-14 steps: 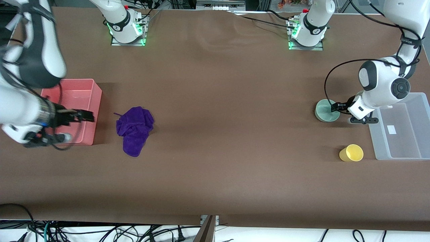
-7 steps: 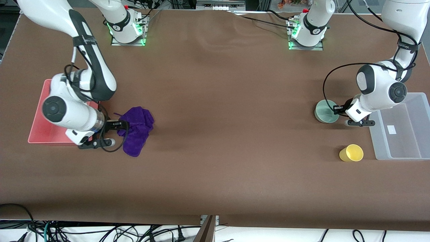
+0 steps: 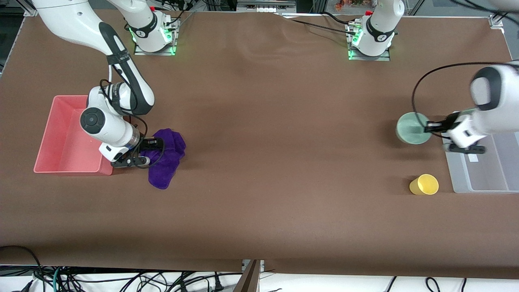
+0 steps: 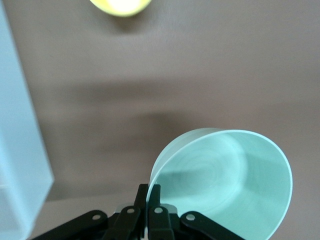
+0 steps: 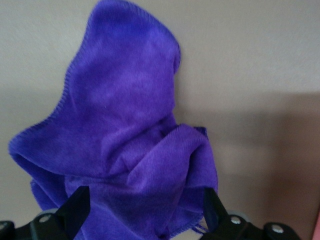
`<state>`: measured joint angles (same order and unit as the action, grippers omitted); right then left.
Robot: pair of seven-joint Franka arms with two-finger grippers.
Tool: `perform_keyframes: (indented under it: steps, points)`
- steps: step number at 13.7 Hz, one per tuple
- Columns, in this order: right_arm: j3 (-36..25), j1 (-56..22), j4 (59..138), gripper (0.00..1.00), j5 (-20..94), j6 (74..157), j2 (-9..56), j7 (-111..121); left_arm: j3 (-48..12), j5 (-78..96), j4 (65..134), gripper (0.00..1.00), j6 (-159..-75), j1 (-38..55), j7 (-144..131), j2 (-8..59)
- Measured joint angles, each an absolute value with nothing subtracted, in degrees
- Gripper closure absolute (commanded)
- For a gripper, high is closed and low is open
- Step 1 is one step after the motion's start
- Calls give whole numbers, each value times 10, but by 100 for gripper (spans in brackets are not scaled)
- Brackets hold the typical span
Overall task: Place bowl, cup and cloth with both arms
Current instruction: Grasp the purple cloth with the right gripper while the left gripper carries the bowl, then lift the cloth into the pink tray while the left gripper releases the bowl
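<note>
The mint-green bowl (image 3: pixel 411 127) hangs tilted a little above the table, beside the clear bin. My left gripper (image 3: pixel 429 129) is shut on its rim, and the left wrist view shows the fingers (image 4: pixel 149 200) pinching the bowl's (image 4: pixel 225 180) wall. The yellow cup (image 3: pixel 424 184) stands on the table nearer the front camera than the bowl; its edge shows in the left wrist view (image 4: pixel 120 4). The purple cloth (image 3: pixel 166 156) lies crumpled beside the pink bin. My right gripper (image 3: pixel 156 146) is open and low over it, its fingers on either side of the cloth's (image 5: pixel 125 135) folds (image 5: pixel 145 207).
A pink bin (image 3: pixel 52 162) stands at the right arm's end of the table, close to the right wrist. A clear plastic bin (image 3: pixel 482 178) stands at the left arm's end, next to the bowl and cup; its wall shows in the left wrist view (image 4: pixel 20 150).
My right arm swung from over the pink bin to the cloth and came down on it. My left gripper lifted the bowl and carried it toward the clear bin.
</note>
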<state>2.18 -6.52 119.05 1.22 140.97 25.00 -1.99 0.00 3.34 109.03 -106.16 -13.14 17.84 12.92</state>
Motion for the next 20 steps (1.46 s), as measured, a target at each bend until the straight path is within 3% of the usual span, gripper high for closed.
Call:
perform_keyframes:
  steps: [2, 3, 7, 10, 13, 14, 15, 16, 20]
  points:
    - [22, -65, 1195, 87, 12, 1412, 250, -20, 3, 13, 1024, 100, -1031, -160, 252, 137]
    - [22, -65, 1195, 100, 12, 1412, 250, -20, 4, -5, 998, 100, -1029, -180, 295, 149]
    - [26, -68, 1195, 100, 12, 1413, 249, -49, 7, -21, 886, 100, -1040, -275, 453, 272]
    - [32, -71, 1189, 100, 12, 1410, 247, -72, 6, -20, 832, 100, -1119, -324, 520, 375]
    - [32, -71, 1136, 100, 12, 1313, 237, -73, 5, -19, 818, 100, -1181, -340, 540, 433]
    - [32, -71, 1103, 100, 12, 1258, 230, -73, 5, -19, 816, 68, -1189, -341, 542, 441]
    - [32, -71, 1066, 100, 11, 1201, 224, -73, 5, -19, 814, 17, -1192, -341, 543, 444]
    - [30, -70, 1025, 100, 7, 1139, 216, -72, 5, -19, 812, 0, -1192, -341, 543, 445]
    - [13, -62, 842, 100, -20, 875, 189, 2, 0, -19, 790, 0, -1187, -341, 544, 437]
